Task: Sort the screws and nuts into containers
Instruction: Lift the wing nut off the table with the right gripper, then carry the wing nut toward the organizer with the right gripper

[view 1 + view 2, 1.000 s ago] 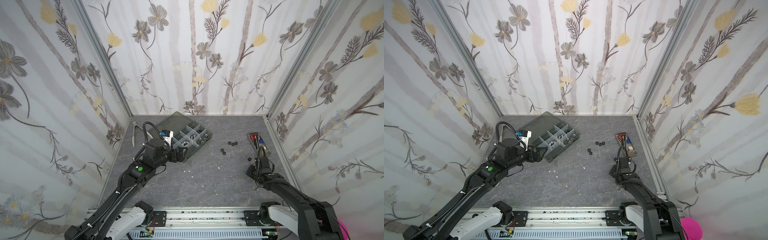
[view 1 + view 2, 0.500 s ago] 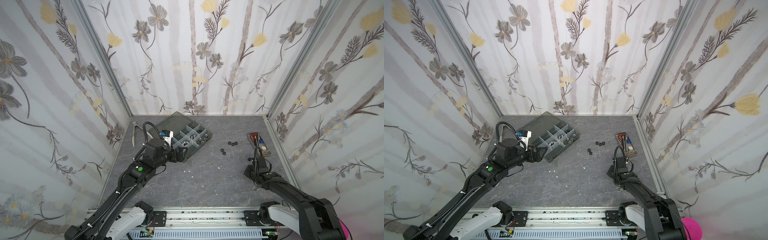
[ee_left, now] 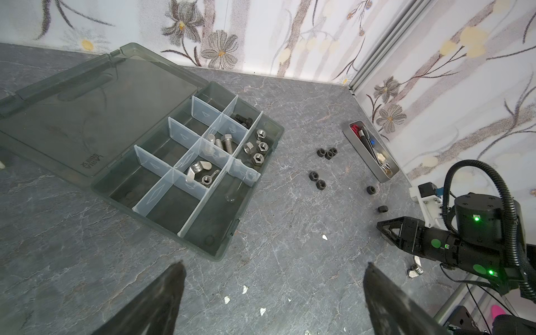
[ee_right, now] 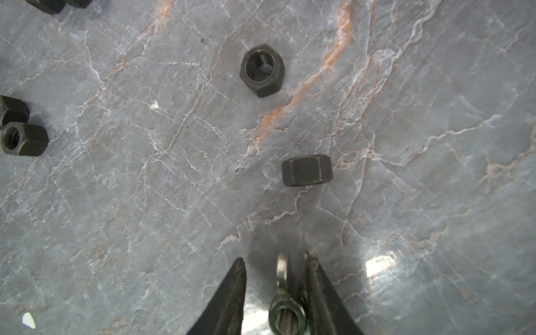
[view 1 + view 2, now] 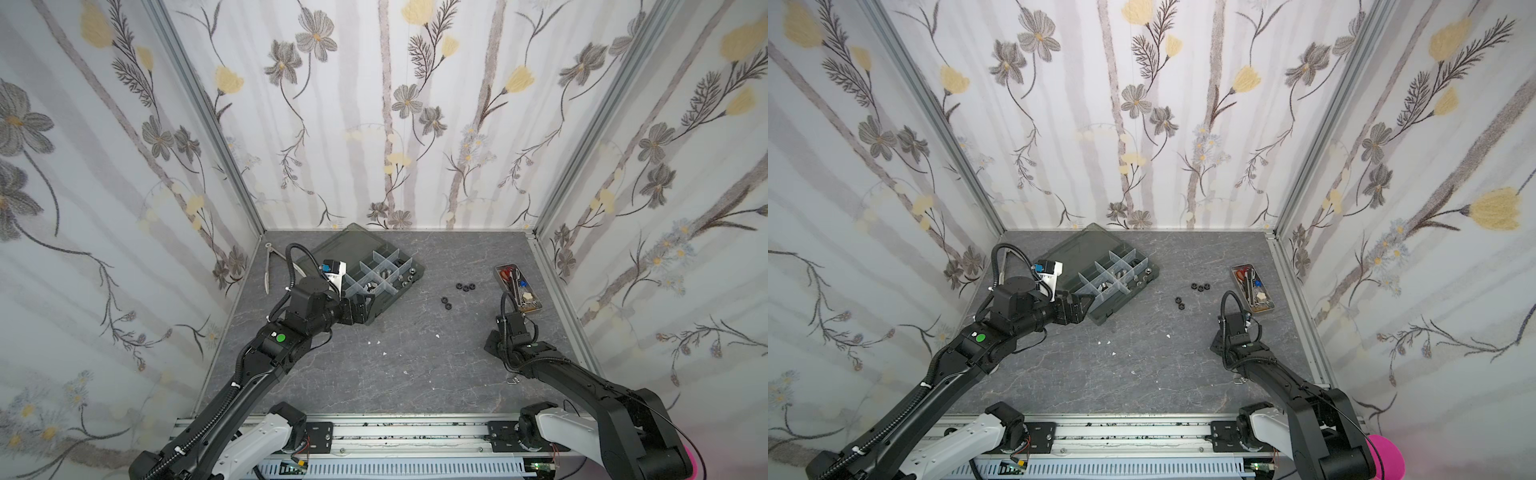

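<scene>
Step as I read it: right end effector [image 4: 275,258] picking a loose nut off the desk [image 4: 139,203] for the organizer box [image 3: 127,188]. Jaws stand a narrow gap apart. A silver wing nut [image 4: 285,314] shows in that gap, deep toward the finger roots, close against one finger with space on the other side. Can't tell if it's pinched or just lying on the desk under the fingers. Check that before any lift. If it's loose, go lower, centre it between the pads and close on the flat wing, not a corner, or it will likely squirt out.

Relative to this end effector:
- The black nut on its side [image 4: 307,170] is just ahead of the fingertips, slightly off the centreline. It will probably roll, so grip it across the flats.
- The flat black nut [image 4: 262,70] is further ahead, hole up.
- The pair of black nuts [image 4: 20,133] is well off to one side, the two close together.

The box is well apart from the right end effector, across the desk, lid open. Inside, the wing nuts in the box [image 3: 198,169] share one compartment. The silver hex nuts [image 3: 258,148] sit in the edge strip, with silver screws [image 3: 227,142] and a black screw [image 3: 243,119] in others. The wing nut likely goes with its kind.

Also: left end effector [image 3: 275,264] has its jaws wide and empty, held high above the desk, short of the box.
</scene>
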`<control>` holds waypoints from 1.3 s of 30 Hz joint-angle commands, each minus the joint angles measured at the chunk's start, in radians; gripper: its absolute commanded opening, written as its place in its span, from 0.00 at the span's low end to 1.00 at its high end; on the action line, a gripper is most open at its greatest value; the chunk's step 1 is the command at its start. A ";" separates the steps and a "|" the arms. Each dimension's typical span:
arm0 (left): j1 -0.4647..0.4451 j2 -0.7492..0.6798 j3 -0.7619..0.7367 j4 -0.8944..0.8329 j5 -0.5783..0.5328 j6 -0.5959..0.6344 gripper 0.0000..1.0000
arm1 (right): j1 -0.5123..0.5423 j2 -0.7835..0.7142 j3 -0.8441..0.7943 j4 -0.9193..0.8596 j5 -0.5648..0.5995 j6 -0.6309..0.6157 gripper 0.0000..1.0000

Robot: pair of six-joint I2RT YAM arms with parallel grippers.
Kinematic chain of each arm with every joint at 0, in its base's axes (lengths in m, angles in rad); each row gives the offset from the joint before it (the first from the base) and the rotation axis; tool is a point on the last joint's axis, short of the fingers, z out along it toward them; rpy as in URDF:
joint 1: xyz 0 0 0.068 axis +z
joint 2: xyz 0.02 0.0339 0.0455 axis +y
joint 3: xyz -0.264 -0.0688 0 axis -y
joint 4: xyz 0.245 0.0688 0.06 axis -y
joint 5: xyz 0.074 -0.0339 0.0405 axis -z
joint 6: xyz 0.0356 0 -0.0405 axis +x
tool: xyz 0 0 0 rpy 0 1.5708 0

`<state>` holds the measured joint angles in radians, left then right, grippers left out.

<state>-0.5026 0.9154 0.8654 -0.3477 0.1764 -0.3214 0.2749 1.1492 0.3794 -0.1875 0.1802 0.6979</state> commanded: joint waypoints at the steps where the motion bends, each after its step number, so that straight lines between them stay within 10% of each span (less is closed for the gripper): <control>1: 0.002 0.000 -0.003 0.016 -0.009 0.005 0.96 | 0.019 0.006 0.004 -0.091 0.012 0.026 0.36; 39: 0.001 0.001 -0.009 0.018 -0.040 0.008 0.96 | 0.067 -0.045 0.133 -0.104 -0.053 -0.030 0.06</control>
<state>-0.5026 0.9180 0.8608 -0.3477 0.1551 -0.3214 0.3393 1.1000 0.4808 -0.3103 0.1715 0.6956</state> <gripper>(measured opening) 0.955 0.146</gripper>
